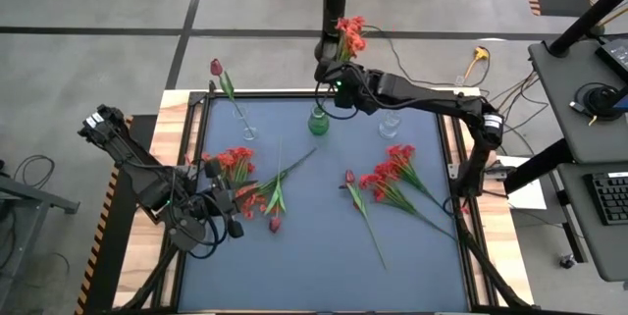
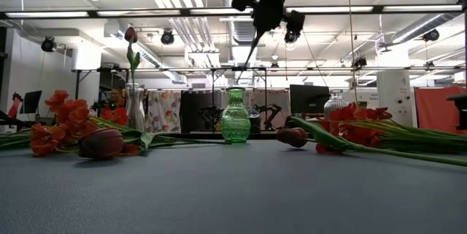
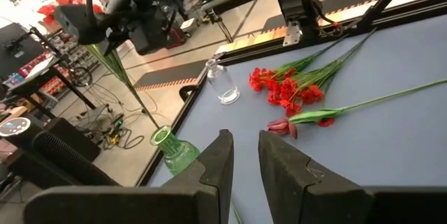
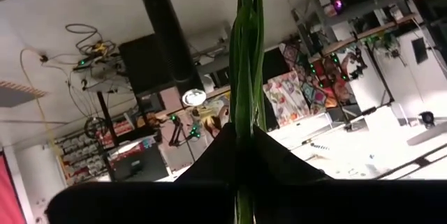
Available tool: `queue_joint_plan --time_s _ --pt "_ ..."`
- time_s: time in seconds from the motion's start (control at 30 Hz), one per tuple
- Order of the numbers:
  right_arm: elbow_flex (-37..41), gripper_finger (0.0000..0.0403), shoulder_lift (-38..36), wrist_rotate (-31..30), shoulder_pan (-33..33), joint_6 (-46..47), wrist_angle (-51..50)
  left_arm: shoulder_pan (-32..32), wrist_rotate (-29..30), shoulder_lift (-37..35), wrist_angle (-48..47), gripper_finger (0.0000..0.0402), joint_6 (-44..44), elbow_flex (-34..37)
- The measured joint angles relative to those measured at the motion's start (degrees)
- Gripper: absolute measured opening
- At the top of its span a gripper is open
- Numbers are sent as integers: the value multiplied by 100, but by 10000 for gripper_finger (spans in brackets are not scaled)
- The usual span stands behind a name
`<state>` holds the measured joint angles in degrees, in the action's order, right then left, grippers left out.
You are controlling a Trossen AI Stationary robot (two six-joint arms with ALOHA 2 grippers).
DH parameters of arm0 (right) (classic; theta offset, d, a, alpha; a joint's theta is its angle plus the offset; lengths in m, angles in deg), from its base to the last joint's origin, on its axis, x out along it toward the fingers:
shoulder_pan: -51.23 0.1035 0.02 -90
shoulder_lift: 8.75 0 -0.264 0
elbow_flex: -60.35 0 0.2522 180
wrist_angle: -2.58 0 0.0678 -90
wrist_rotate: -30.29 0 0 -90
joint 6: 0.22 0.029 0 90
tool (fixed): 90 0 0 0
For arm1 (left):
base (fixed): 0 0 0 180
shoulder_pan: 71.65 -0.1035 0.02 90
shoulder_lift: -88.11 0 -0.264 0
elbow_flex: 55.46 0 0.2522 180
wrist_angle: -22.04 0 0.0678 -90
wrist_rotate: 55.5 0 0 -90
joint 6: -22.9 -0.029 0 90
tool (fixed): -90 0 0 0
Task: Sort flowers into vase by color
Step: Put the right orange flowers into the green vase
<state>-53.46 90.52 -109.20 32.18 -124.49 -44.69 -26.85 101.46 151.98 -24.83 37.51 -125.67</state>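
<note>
My right gripper (image 1: 337, 85) hangs over the table's far edge, shut on a bunch of orange-red flowers (image 1: 350, 32). The blooms are up, and the green stems (image 3: 129, 88) slant down toward the mouth of the green vase (image 1: 319, 121). Whether the stem ends are inside the mouth, I cannot tell. A clear vase (image 1: 245, 131) at the far left holds a maroon tulip (image 1: 216, 67). More red flowers lie flat on the mat at the left (image 1: 235, 163) and right (image 1: 392, 170). My left gripper (image 3: 244, 155) is raised over the left flowers, with a narrow gap and nothing between its fingers. My right gripper pinches the bunch's thin green stems (image 4: 246, 105) between its two fingers (image 4: 209, 155), below the blooms. The fingers come roughly level from the table's right side and lie across the stems. The bunch is lifted clear and tilted, with blooms above the gripper and stems hanging below it (image 2: 248, 48).
A second clear vase (image 1: 390, 125) stands at the far right of the green one. A loose maroon tulip (image 1: 275, 223) lies near the left flowers and another (image 1: 350, 180) beside the right bunch. The nearest strip of the blue mat (image 1: 314, 276) is bare.
</note>
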Motion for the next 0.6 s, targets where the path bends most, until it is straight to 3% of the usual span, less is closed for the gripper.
queue_joint_plan --time_s 0.6 --pt "0 13 331 4 -74 -343 450 0 -2 0 -83 53 2 0"
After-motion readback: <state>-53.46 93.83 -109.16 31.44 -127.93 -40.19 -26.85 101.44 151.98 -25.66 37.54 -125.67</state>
